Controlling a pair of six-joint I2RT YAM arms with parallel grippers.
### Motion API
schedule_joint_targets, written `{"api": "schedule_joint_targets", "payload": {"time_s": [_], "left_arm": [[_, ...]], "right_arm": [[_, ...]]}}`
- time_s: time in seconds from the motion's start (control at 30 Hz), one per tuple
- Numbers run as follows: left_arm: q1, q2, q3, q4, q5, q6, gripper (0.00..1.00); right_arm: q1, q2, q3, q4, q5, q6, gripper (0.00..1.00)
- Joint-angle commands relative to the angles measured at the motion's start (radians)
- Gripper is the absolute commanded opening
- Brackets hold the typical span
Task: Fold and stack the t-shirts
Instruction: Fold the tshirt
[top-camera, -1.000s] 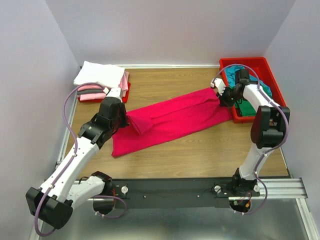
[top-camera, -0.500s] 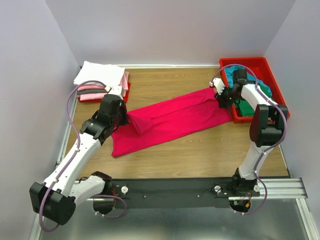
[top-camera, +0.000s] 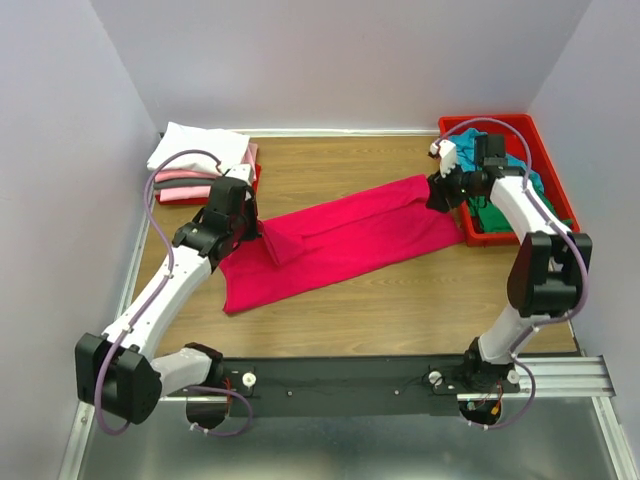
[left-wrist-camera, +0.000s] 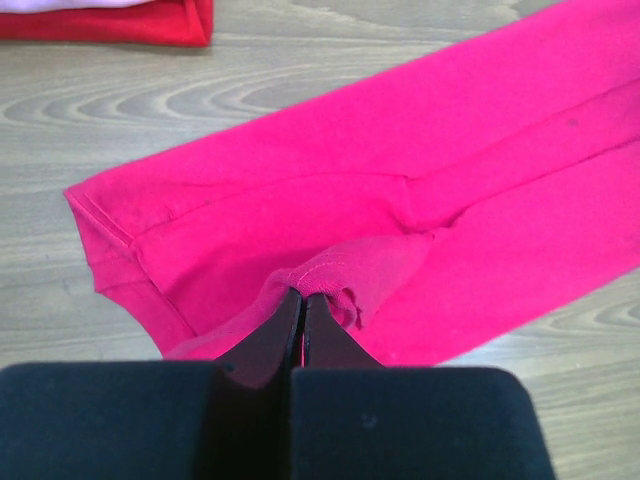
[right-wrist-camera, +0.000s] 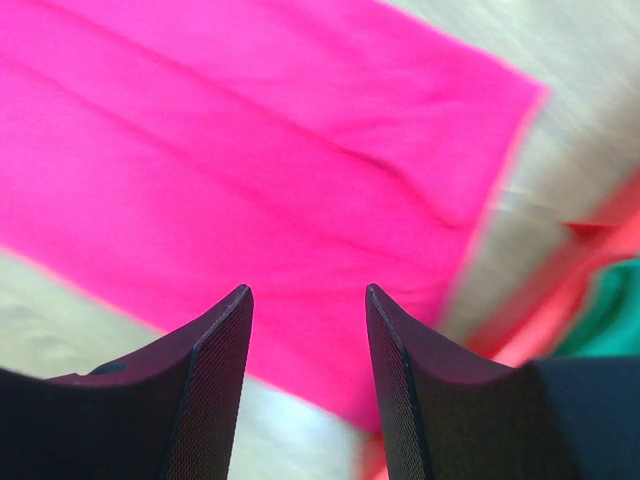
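Two arms flank one crimson shirt (top-camera: 340, 240), which lies as a long band slantwise across the table (top-camera: 400, 310) in the overhead view, its far end beside the tray (top-camera: 535, 135). The left gripper (top-camera: 250, 232) sits at a fold near the band's left end; the right gripper (top-camera: 438, 193) is over the far right end.

From the left wrist, the jaws are pressed together, pinching a raised pucker of the shirt (left-wrist-camera: 450, 170).

From the right wrist, the jaws stand spread above the shirt (right-wrist-camera: 250, 150), cloth visible in the gap below, nothing gripped.
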Motion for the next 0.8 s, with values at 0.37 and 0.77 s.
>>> {"api": "schedule_joint_targets", "payload": {"time_s": [0.37,0.77], "left_arm": [[0.056,0.148,0.061,0.096,-0.011,0.053,0.00],[0.067,0.325,0.128,0.122,-0.015,0.073,0.00]], "right_arm": [[0.004,-0.145,-0.255,0.083,-0.305,0.127,0.56],[0.004,-0.160,-0.272,0.083,-0.334,0.113,0.56]]}}
